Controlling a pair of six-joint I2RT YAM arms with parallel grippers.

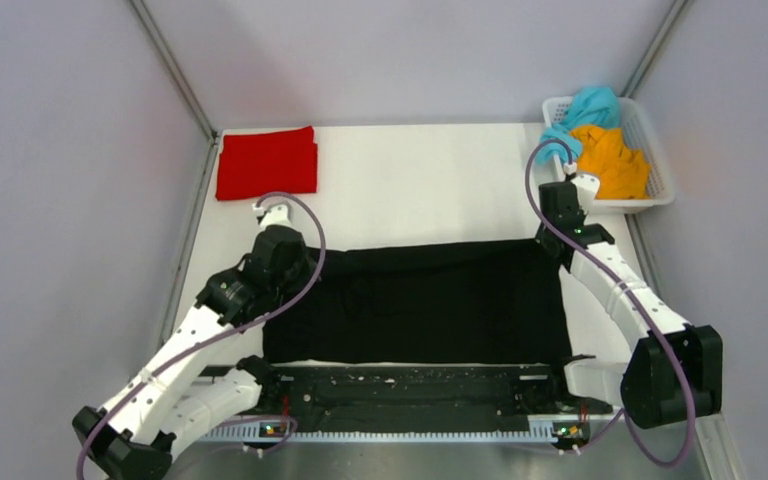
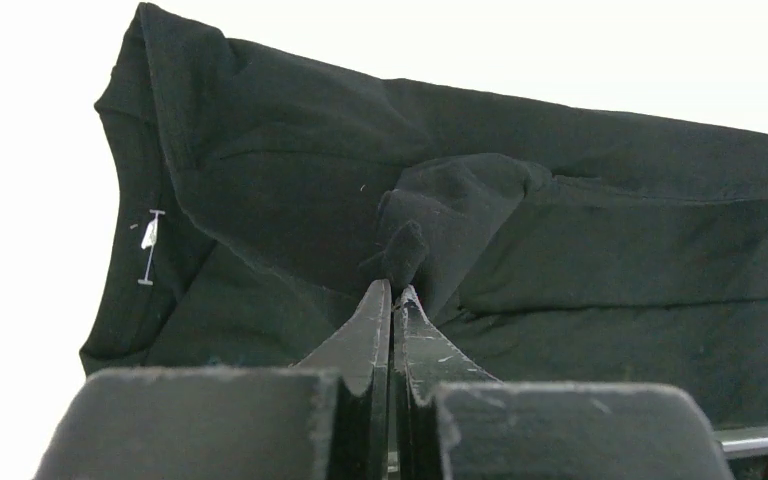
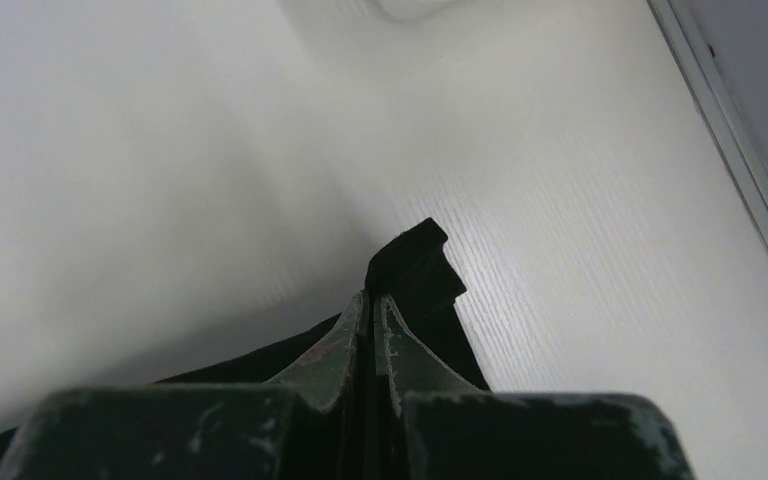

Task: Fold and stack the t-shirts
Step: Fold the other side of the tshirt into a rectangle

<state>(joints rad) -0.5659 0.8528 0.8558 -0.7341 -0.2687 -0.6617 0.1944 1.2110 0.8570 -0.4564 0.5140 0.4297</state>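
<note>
Far left, at the back corner of the worktop (image 1: 420, 180): folded red shirt (image 1: 266, 163), lying flat, well apart from the rest. Nearer, left pincer (image 2: 392, 292) clenched on a bunched pinch of the black shirt (image 1: 420, 305) near its far-left corner, cloth spread wide across the middle between both arms, and right pincer (image 3: 372, 295) clamped tight on the far-right corner, a black tip poking past its fingers. Far right, in the white basket (image 1: 660, 150) at the worktop's edge: crumpled teal shirt (image 1: 590, 105) and orange shirt (image 1: 610, 160), touching.
</note>
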